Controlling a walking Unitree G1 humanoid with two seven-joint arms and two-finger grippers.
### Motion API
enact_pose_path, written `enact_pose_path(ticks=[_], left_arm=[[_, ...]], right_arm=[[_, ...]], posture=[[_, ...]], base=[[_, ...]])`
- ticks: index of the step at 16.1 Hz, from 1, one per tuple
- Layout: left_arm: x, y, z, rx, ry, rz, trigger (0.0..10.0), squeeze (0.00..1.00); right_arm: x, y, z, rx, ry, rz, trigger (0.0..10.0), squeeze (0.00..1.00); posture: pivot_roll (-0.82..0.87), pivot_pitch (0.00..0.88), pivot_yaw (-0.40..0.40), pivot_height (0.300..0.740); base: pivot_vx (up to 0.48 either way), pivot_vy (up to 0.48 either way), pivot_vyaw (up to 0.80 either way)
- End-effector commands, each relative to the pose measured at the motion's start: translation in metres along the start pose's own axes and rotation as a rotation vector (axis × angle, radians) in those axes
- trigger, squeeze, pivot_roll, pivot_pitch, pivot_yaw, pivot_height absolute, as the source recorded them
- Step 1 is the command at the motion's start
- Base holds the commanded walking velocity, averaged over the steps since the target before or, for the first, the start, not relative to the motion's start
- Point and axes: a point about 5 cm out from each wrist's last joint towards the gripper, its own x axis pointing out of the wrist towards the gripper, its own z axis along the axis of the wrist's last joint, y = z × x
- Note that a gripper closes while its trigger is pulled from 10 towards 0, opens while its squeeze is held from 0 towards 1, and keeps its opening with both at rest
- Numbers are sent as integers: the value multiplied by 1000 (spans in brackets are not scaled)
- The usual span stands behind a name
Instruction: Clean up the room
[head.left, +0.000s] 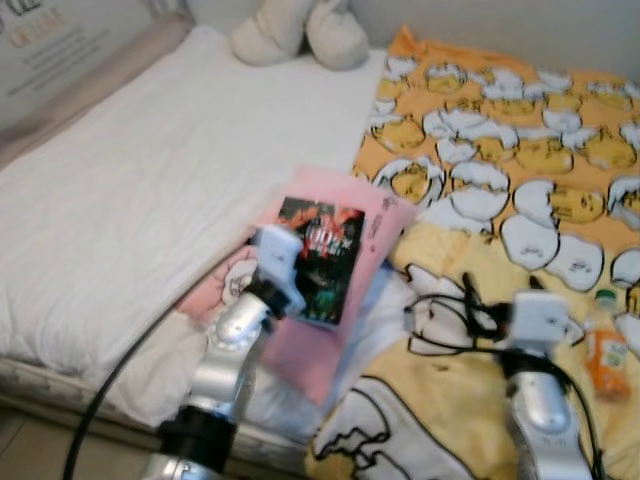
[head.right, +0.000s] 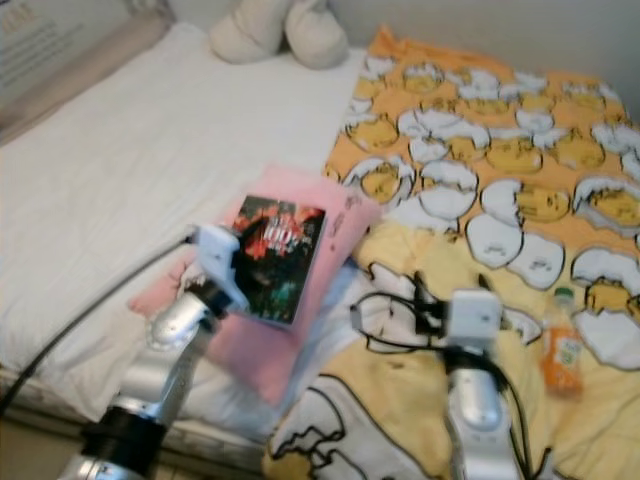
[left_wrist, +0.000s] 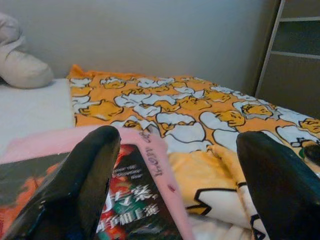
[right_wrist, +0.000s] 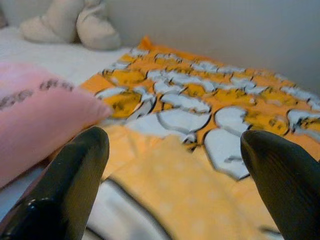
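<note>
A book with a dark red-and-black cover lies on a pink pillow in the middle of the bed. My left gripper hovers open just over the near end of the book, with one finger above the cover. To the right, my right gripper stands open above the yellow blanket, close to a tangled black cable. A small bottle of orange drink lies on the blanket beside the right arm. Nothing sits between either pair of fingers.
An orange blanket with a cartoon egg pattern covers the bed's right half; a white sheet covers the left. A beige plush toy rests at the head by the wall. A shelf unit stands beyond the bed. The bed's front edge is near me.
</note>
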Motion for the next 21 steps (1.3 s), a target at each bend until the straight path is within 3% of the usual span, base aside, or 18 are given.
enact_pose_path(ticks=[1,6,8,9,15,21], left_arm=[[-12,12,-4,-8,38,27,10000,0],[-14,12,-7,5,66,17,10000,0],[-14,16,-10,42,95,49,10000,0],[-14,17,-10,10,88,53,10000,0],[-15,9,-15,1,78,97,10000,0],[-11,18,-15,-25,77,242,10000,0]], right_arm=[[-1,11,-3,-2,24,35,10000,0],[-1,12,-6,19,38,52,10000,0],[0,12,-8,14,45,62,10000,0],[0,12,-8,13,46,64,10000,0],[2,12,-11,27,60,49,10000,0],[3,10,-12,29,66,36,10000,0]], posture=[[4,0,-3,740],[8,0,-9,740],[9,0,-9,740],[10,0,-9,740],[-4,0,-5,740],[-16,0,6,740]], base=[[0,480,0],[0,480,-623],[0,0,0],[0,0,0],[0,-449,0],[0,-423,0]])
